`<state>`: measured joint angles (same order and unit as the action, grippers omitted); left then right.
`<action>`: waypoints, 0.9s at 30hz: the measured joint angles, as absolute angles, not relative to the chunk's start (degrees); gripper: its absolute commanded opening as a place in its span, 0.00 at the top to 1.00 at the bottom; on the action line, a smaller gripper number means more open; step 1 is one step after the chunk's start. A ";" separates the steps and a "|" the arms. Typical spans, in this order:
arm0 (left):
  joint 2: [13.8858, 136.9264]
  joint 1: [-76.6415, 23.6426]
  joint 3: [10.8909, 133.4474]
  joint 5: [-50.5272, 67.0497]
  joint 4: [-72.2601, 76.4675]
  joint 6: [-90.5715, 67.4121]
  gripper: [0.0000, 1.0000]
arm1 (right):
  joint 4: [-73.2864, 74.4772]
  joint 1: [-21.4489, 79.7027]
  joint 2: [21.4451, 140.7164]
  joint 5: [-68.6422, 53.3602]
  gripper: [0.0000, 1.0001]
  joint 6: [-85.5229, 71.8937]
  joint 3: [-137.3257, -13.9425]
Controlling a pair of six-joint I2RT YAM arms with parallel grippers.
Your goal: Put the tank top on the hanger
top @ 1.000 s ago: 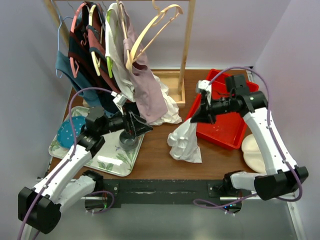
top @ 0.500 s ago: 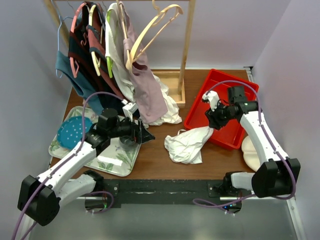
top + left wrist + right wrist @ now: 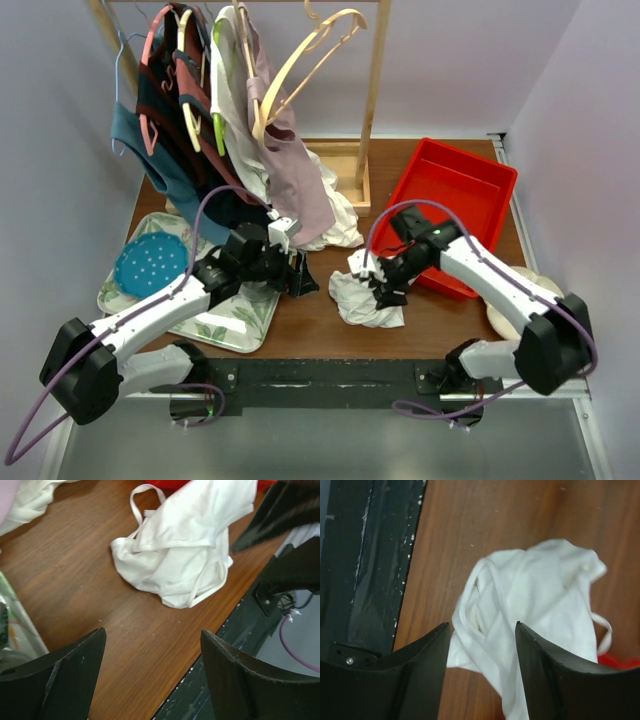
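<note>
The tank top (image 3: 362,300) lies crumpled on the brown table, white with thin straps; it shows in the left wrist view (image 3: 182,555) and the right wrist view (image 3: 540,595). My right gripper (image 3: 382,288) hovers low over its right side, open, with folds of the cloth showing between its fingers (image 3: 482,626). My left gripper (image 3: 303,281) is just left of the heap, open and empty over bare wood (image 3: 152,650). The hanger (image 3: 296,62), pale cream, hangs tilted on the wooden rack at the back.
A red bin (image 3: 462,190) sits right of the tank top. A floral tray (image 3: 232,322) with a blue dotted plate (image 3: 150,265) lies under my left arm. Hung clothes, among them a mauve-pink garment (image 3: 300,175), crowd the rack (image 3: 376,100). The table's front edge (image 3: 220,645) is close.
My right gripper opened and let the tank top drop onto the table, then swung down and left over it. My left arm moved down.
</note>
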<state>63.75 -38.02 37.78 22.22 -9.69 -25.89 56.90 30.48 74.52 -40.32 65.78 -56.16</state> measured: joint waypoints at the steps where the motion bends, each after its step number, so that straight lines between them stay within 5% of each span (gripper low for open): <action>1: 63.72 -38.02 37.78 21.41 -10.04 -25.89 0.20 | 56.12 32.69 76.23 -39.66 0.47 66.35 -55.90; 11: 62.15 -38.02 37.76 17.45 -11.07 -25.91 0.21 | 46.22 44.38 84.93 -31.42 0.52 65.67 -55.55; 14: 61.65 -38.04 37.74 17.17 -11.05 -25.91 0.21 | 43.46 44.77 86.70 -28.84 0.59 65.14 -54.48; 21: 61.43 -38.02 37.23 17.06 -10.76 -25.89 0.20 | 42.57 45.39 87.26 -26.61 0.96 64.45 -53.60; 27: 61.43 -38.04 36.40 17.34 -10.68 -25.89 0.20 | 46.63 44.47 79.31 -27.42 1.00 63.48 -53.93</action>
<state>61.43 -38.04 36.40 17.34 -10.68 -25.89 46.63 44.47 79.31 -27.42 63.48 -53.93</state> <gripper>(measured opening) 0.797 0.017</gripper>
